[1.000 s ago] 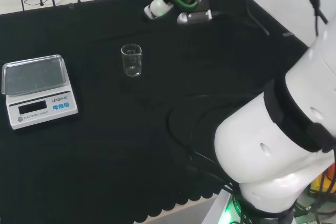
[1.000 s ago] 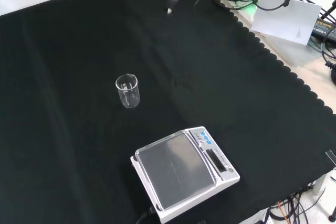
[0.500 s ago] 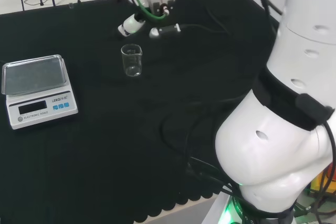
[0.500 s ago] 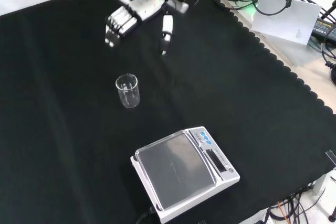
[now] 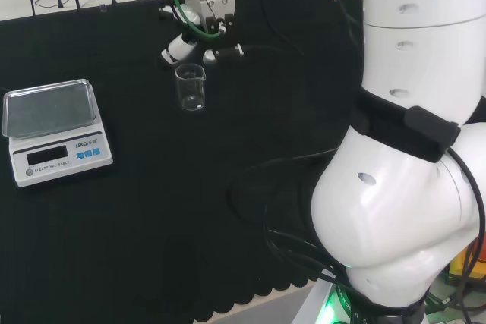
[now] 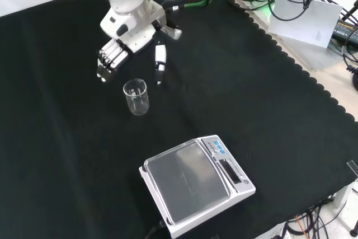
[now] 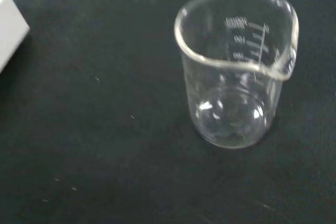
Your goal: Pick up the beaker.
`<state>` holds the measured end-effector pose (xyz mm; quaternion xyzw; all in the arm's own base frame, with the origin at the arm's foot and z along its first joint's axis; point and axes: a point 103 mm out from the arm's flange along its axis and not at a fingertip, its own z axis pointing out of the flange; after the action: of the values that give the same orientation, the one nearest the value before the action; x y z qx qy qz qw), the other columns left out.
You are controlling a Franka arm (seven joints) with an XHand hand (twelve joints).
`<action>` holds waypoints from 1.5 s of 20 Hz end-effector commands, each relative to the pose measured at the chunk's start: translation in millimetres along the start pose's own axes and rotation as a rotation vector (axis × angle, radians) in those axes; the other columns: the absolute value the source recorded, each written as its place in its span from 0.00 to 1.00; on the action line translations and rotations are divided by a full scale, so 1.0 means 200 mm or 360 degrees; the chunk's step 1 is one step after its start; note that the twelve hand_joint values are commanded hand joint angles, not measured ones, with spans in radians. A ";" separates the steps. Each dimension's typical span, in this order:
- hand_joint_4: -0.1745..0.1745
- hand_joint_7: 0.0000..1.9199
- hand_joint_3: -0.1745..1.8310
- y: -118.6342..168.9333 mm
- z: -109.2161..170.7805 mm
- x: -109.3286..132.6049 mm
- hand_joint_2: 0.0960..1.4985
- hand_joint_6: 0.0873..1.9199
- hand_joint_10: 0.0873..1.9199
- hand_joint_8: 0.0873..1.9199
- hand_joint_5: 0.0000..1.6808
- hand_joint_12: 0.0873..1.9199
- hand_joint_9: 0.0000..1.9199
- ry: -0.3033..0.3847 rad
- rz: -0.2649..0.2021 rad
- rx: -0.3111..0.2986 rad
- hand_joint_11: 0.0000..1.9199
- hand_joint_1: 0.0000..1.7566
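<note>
A small clear glass beaker (image 6: pixel 136 97) stands upright and empty on the black cloth; it also shows in the head view (image 5: pixel 190 87) and close up in the wrist view (image 7: pixel 237 65). The black and white hand (image 6: pixel 130 33) hangs open just above and behind the beaker in the front view, fingers (image 6: pixel 107 60) spread to one side and thumb (image 6: pixel 160 63) to the other, not touching the glass. In the head view the hand (image 5: pixel 191 39) sits just beyond the beaker.
A white digital scale (image 6: pixel 195 186) with a steel pan stands near the front of the cloth in the front view, and at the left (image 5: pixel 55 131) in the head view. The arm's big white links (image 5: pixel 402 172) stand at the head view's right.
The hand has come down from the far edge of the cloth toward the beaker, ending just above and behind it. The beaker and the scale have not moved.
</note>
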<state>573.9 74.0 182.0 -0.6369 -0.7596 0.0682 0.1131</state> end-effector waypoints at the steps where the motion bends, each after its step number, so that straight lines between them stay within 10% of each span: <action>1: 0.72 0.00 0.16 0.09 0.21 -0.12 0.47 0.00 0.33 0.07 0.00 0.42 0.00 0.0030 0.0018 0.0130 0.00 0.36; 14: 0.73 0.00 0.16 0.14 0.40 -0.11 0.47 0.00 0.36 0.09 0.00 0.43 0.00 0.0023 0.0036 0.0233 0.00 0.37; 22: 0.74 0.01 0.17 0.16 0.49 -0.13 0.48 0.00 0.42 0.19 0.02 0.67 0.05 0.0022 0.0078 0.0239 0.00 0.44; 28: 0.60 0.16 0.35 0.19 0.49 -0.12 0.44 0.03 0.41 0.43 0.21 0.68 0.34 0.0065 0.0061 0.0191 0.30 0.56; 30: 0.51 0.22 0.40 0.20 0.49 -0.11 0.45 0.34 0.44 0.49 0.20 0.61 0.42 0.0087 0.0057 0.0157 0.42 0.60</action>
<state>587.0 60.7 76.6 -0.6448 -0.7386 0.1139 0.1605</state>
